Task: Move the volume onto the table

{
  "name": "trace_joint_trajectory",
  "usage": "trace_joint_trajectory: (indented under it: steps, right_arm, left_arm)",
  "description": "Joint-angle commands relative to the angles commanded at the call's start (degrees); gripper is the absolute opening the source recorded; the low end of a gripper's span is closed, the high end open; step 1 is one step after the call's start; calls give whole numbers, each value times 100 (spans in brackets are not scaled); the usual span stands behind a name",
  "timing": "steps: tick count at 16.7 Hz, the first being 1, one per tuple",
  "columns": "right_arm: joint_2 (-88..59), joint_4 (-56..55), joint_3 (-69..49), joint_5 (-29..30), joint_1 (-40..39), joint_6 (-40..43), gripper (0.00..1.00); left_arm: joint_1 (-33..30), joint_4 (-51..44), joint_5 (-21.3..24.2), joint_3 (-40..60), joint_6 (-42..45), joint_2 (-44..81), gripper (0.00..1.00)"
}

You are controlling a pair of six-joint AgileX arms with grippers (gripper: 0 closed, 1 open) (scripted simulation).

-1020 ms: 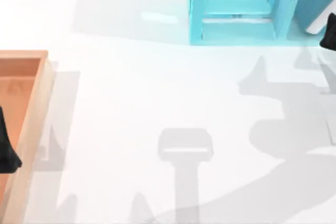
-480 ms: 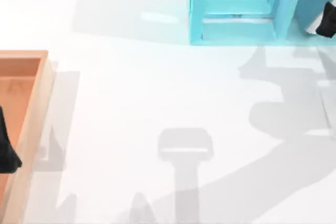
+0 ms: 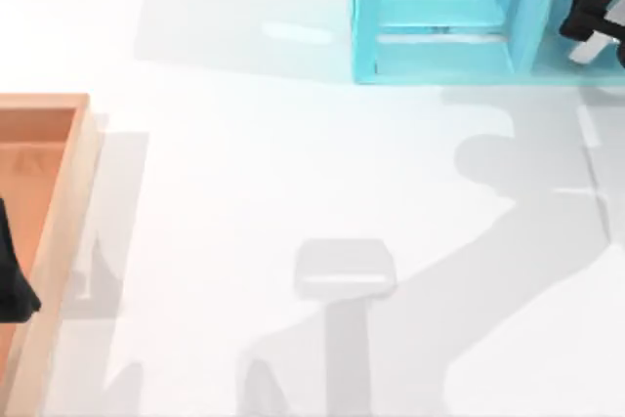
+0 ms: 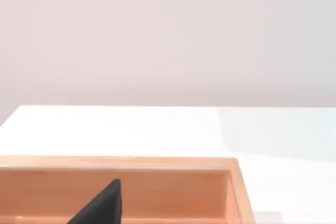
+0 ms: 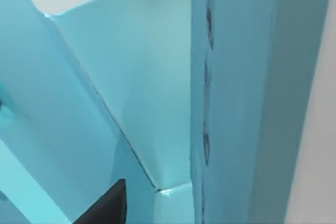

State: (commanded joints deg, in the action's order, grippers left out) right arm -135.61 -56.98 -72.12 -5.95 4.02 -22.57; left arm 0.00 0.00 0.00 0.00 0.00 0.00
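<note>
top view, two arms at a white table [image 3: 293, 173]. right gripper [image 3: 589, 15] reaches into the right-hand compartment of the cyan shelf unit [image 3: 439, 17] at the table's far edge, touching or just beside the volume [image 3: 589, 49], of which a pale edge shows below the gripper; whether its fingers are spread or clenched on the book cannot be told. the shelf's upright wall [image 5: 231, 98] stands close before the right wrist camera. left gripper [image 3: 12, 280] hangs parked over the one orange-brown tray [image 3: 78, 192] at the left side; its finger state cannot be told. one shelf unit, one tray, one book.
</note>
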Motion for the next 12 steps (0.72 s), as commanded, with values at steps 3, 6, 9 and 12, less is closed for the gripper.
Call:
trace_joint_trajectory:
  steps: [3, 6, 9, 12]
  right_arm:
    - [-6, 7, -12, 1, -1, 0, 100]
    - [-6, 7, -12, 1, -1, 0, 85]
    - [-6, 7, -12, 1, -1, 0, 62]
    - [-6, 7, -12, 1, -1, 0, 40]
  left_arm:
    - [0, 0, 0, 0, 0, 0, 100]
    - [0, 0, 0, 0, 0, 0, 100]
    - [0, 0, 0, 0, 0, 0, 100]
    - [0, 0, 0, 0, 0, 0, 100]
